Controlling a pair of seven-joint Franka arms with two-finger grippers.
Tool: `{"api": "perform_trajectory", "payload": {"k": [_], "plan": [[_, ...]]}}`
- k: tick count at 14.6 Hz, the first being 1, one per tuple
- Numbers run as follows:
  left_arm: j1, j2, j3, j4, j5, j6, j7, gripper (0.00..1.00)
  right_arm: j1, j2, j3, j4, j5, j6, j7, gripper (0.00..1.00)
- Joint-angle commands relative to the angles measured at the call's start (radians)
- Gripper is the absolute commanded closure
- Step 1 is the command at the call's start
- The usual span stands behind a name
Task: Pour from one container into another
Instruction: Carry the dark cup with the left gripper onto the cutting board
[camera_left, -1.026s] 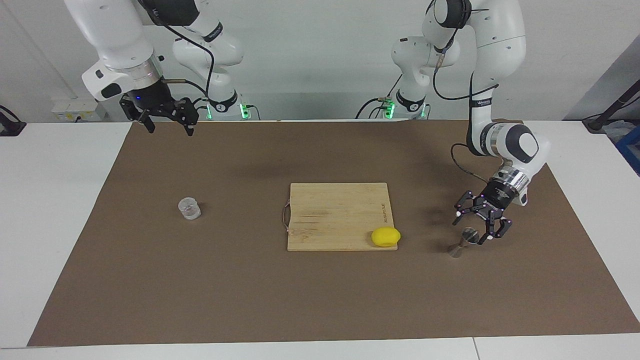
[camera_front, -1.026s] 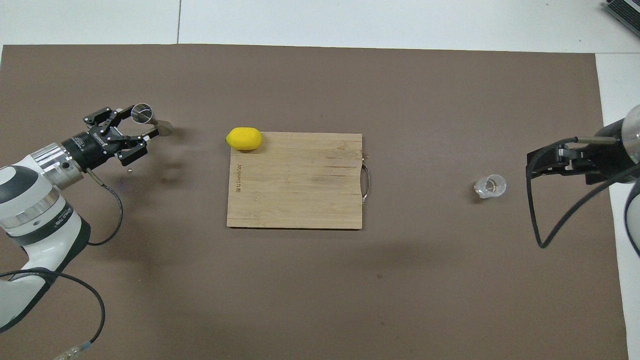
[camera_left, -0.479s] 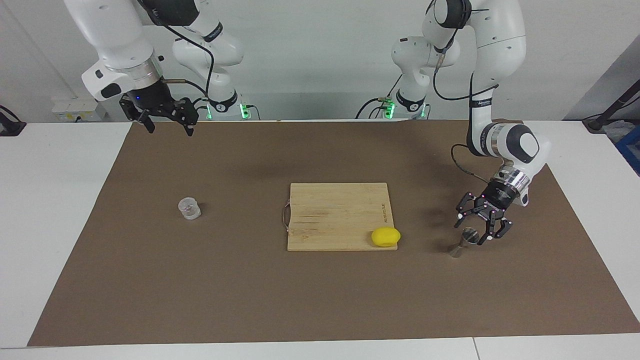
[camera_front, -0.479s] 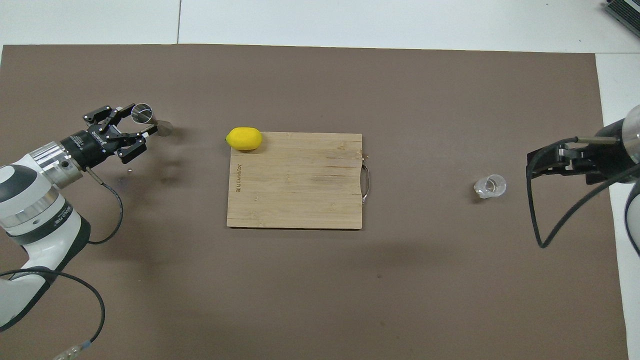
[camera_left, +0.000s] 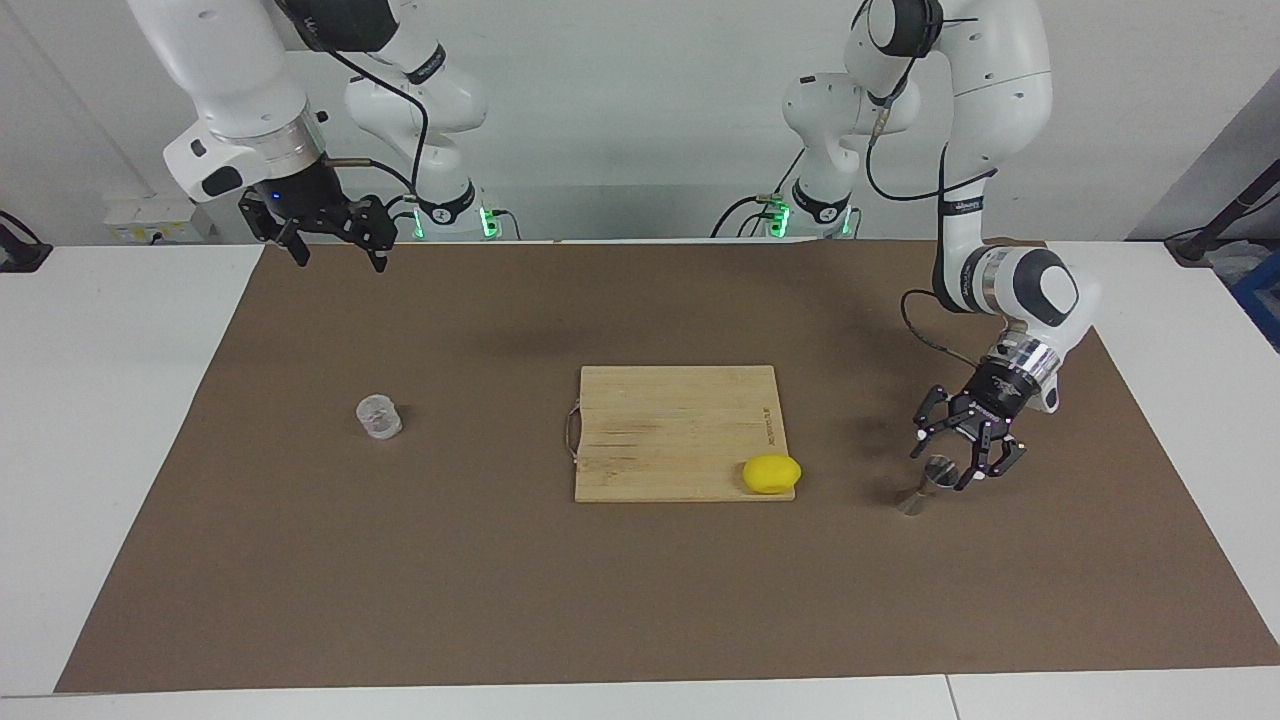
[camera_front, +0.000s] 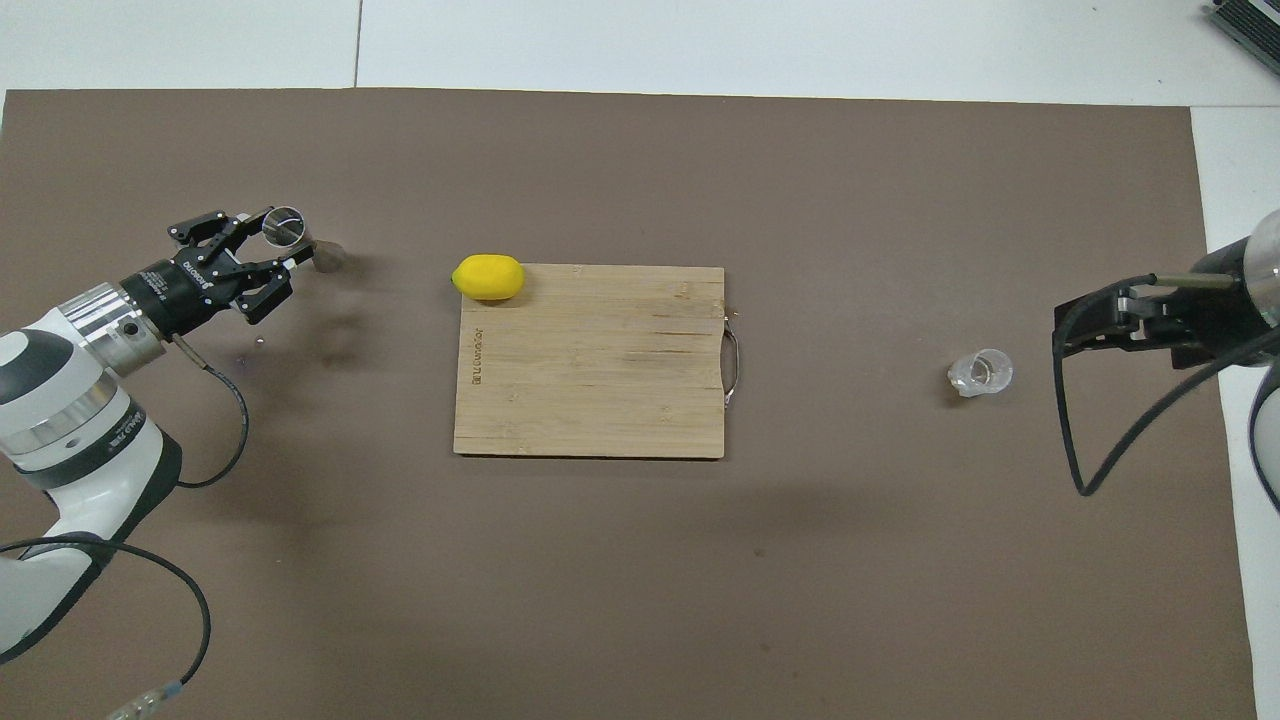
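Observation:
The steel jigger (camera_left: 926, 485) stands on the brown mat toward the left arm's end of the table, beside the cutting board. My left gripper (camera_left: 945, 470) is low around its upper cone, fingers still closing in on both sides; the overhead view shows the jigger's open rim (camera_front: 283, 226) between them. The small clear glass cup (camera_left: 380, 417) stands alone on the mat toward the right arm's end, also seen as the cup (camera_front: 982, 372) from overhead. My right gripper (camera_left: 335, 250) hangs open and raised over the mat's edge by the robots, holding nothing.
A wooden cutting board (camera_left: 660, 420) lies mid-table, with a yellow lemon (camera_left: 771, 473) on its corner toward the jigger. The brown mat (camera_left: 640, 600) covers most of the white table.
The left gripper's fingers have drawn in around the jigger's upper cone. The jigger, cup and right arm have not moved.

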Motion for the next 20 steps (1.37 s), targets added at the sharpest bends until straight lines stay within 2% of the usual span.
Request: {"api": "perform_trajectory", "payload": {"k": [1, 5, 8, 13, 16, 18, 20], "plan": [[-0.020, 0.012, 0.010, 0.014, -0.028, 0.019, 0.020, 1.00, -0.013, -0.020, 0.002, -0.022, 0.020, -0.006, -0.026, 0.00], [-0.014, 0.008, 0.005, 0.042, -0.011, -0.006, 0.004, 1.00, -0.013, -0.020, 0.002, -0.022, 0.020, -0.006, -0.026, 0.00], [-0.008, 0.003, -0.016, 0.094, 0.053, -0.081, -0.001, 1.00, -0.013, -0.020, 0.001, -0.022, 0.020, -0.006, -0.025, 0.00], [-0.023, -0.026, -0.096, 0.117, 0.062, -0.216, -0.045, 1.00, -0.013, -0.020, 0.002, -0.022, 0.020, -0.006, -0.017, 0.00], [-0.035, -0.040, -0.193, 0.123, 0.059, -0.199, -0.084, 1.00, -0.012, -0.020, 0.002, -0.022, 0.020, -0.006, -0.014, 0.00], [-0.104, -0.038, -0.191, 0.122, 0.056, -0.173, -0.119, 1.00, -0.013, -0.020, 0.002, -0.022, 0.020, -0.004, -0.014, 0.00], [-0.177, -0.038, -0.198, 0.120, 0.047, -0.080, -0.119, 1.00, -0.012, -0.020, 0.002, -0.022, 0.020, -0.006, -0.014, 0.00]]}}
